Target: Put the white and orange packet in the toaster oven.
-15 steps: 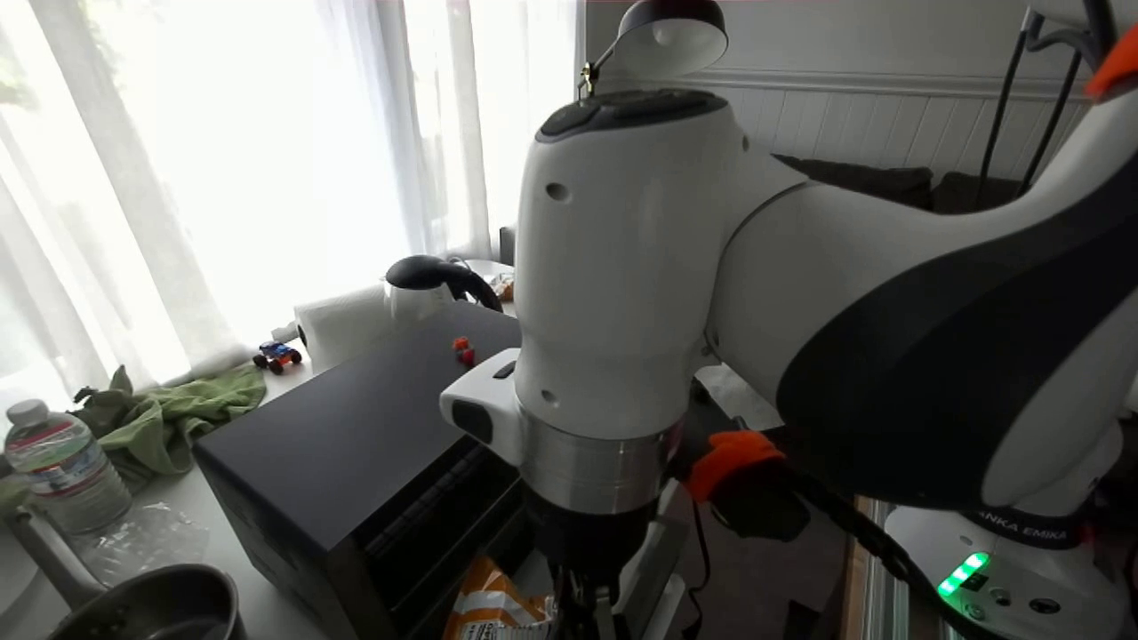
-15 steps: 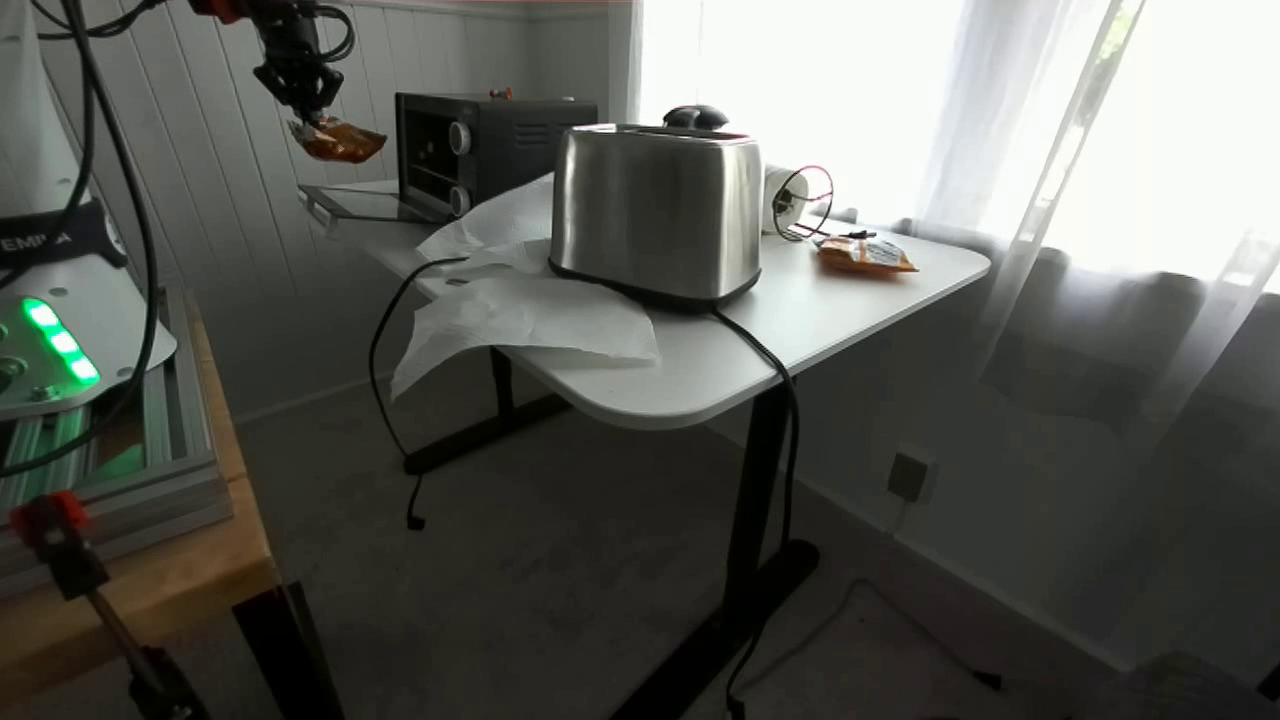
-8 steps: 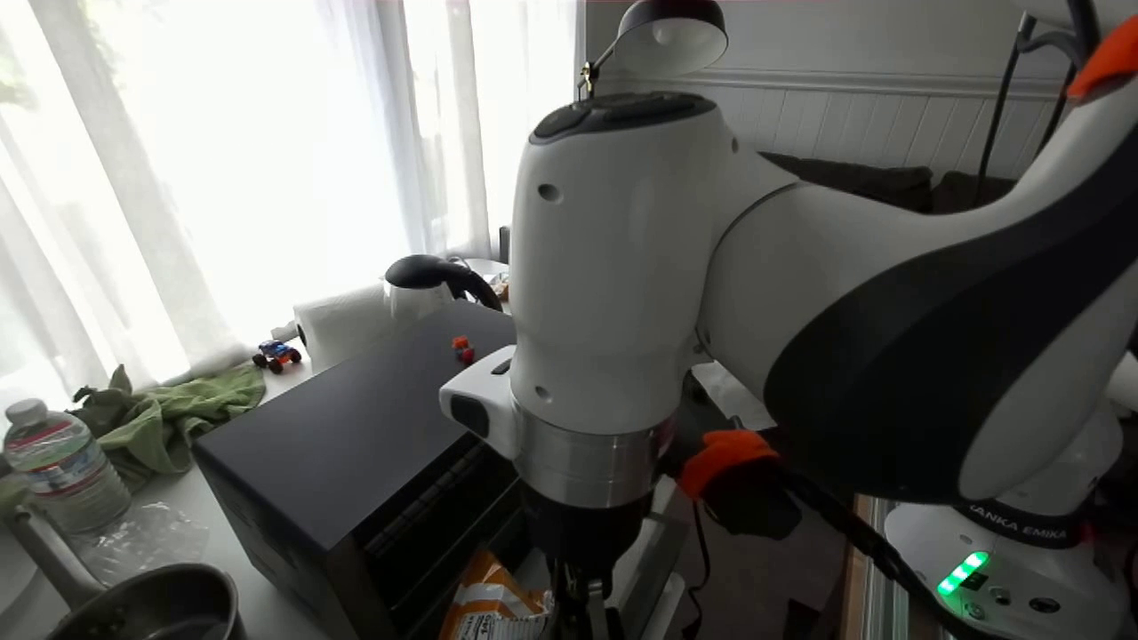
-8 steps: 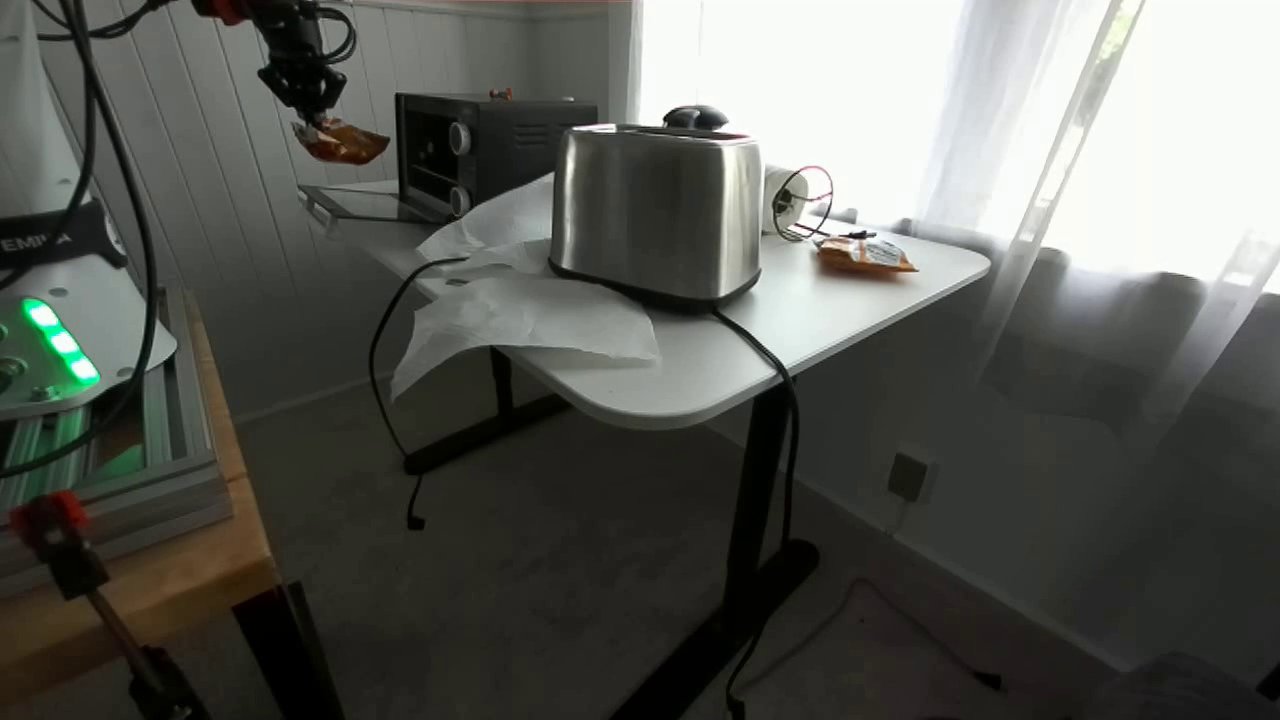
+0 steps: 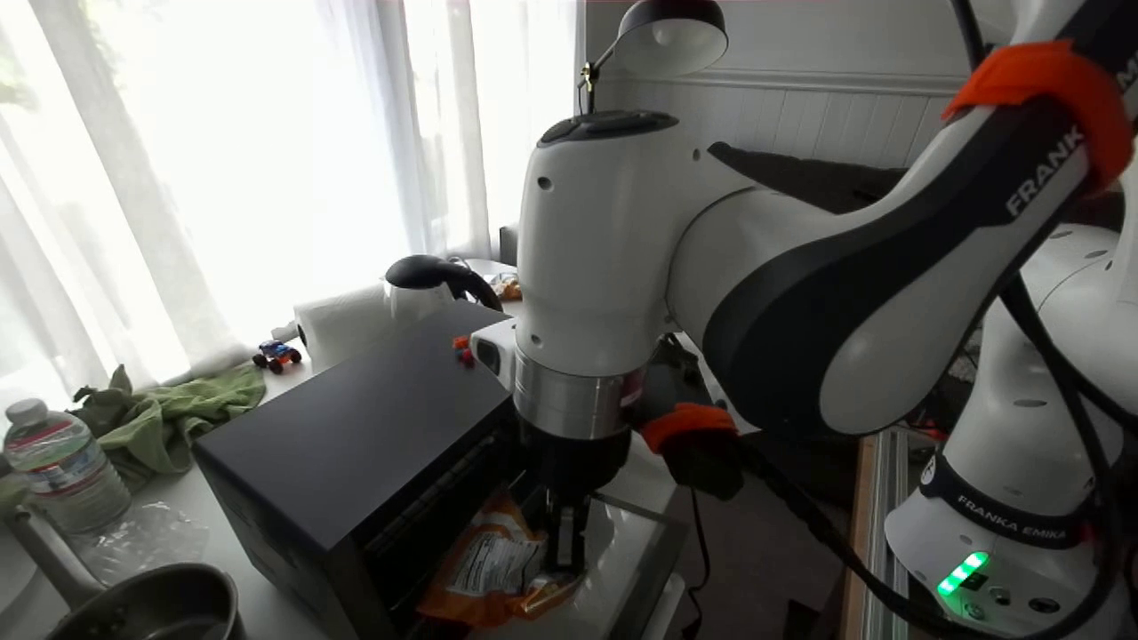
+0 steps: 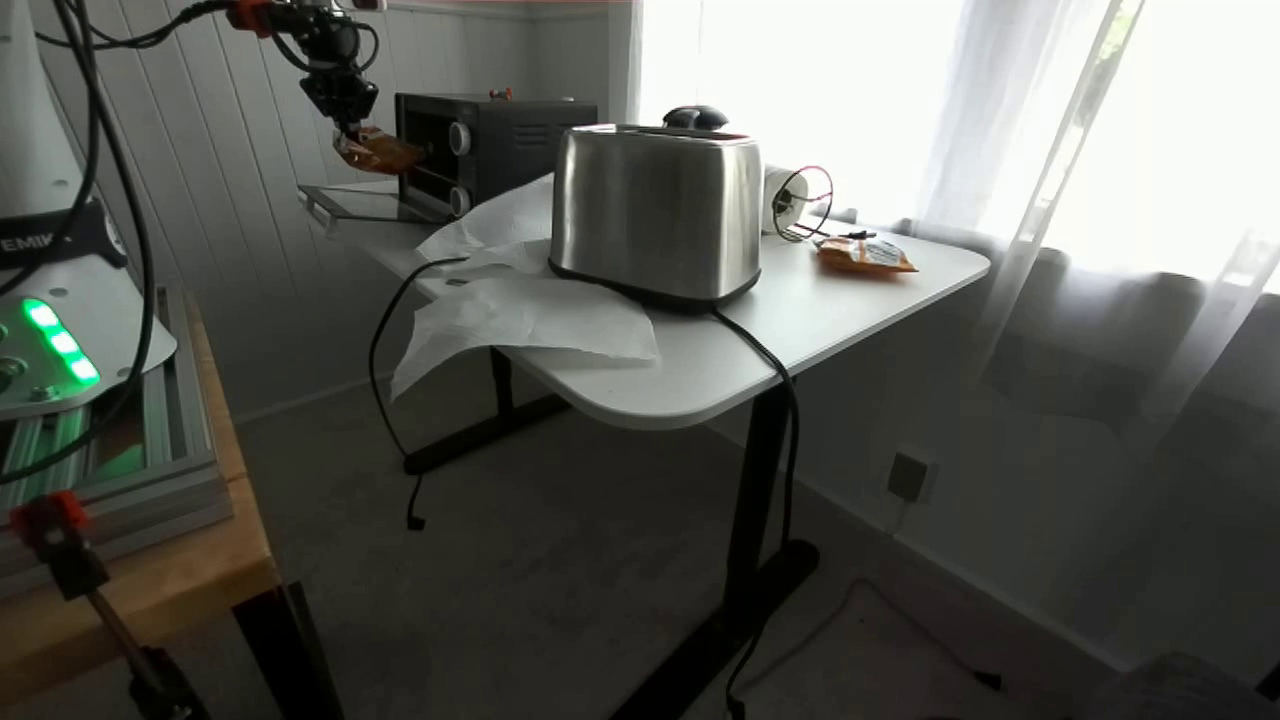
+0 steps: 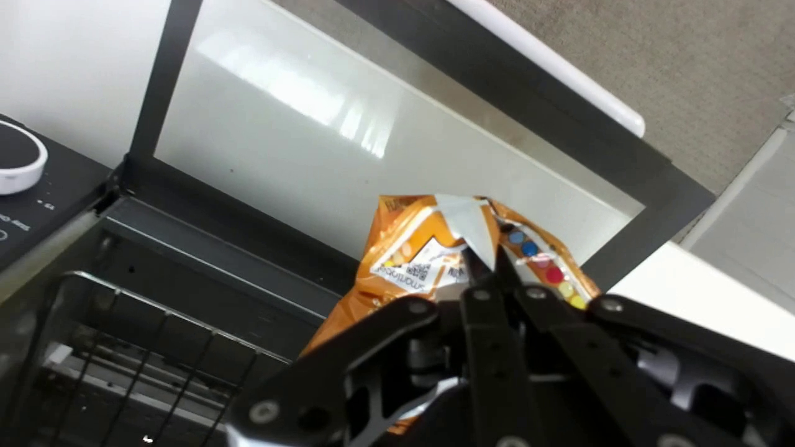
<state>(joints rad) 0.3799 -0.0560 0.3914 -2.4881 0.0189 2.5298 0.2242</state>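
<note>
Our claw (image 7: 490, 270) carries the white and orange packet (image 7: 410, 261) to the mouth of the toaster oven (image 5: 356, 427), clamped on a gathered fold of the wrapper. Half a second ago, in an exterior view, a gap showed between packet and oven; now the packet (image 6: 380, 150) overlaps the dark opening there with its leading end, though we cannot tell whether it has crossed the threshold. Seen from the wrist, the packet hangs above the lowered door (image 7: 279, 143) near its hinge, one orange end reaching toward the wire rack (image 7: 168, 312) inside. Elsewhere, the silver toaster (image 6: 655, 215) and a second orange packet (image 6: 866, 255) have not moved on the white bench (image 6: 800, 310). For the task, we read the shift as the close of the carry and the start of the insertion: grasp made, door down, delivery pending. What remains, in our judgement, is to push farther in over the rack, keep the claw's knuckles below the oven's upper edge, then let go and back out. Soft wrapping should bend rather than jam, we think, but a loose corner could snag on the wire, and a release made this early might leave the packet lying on the door.
</note>
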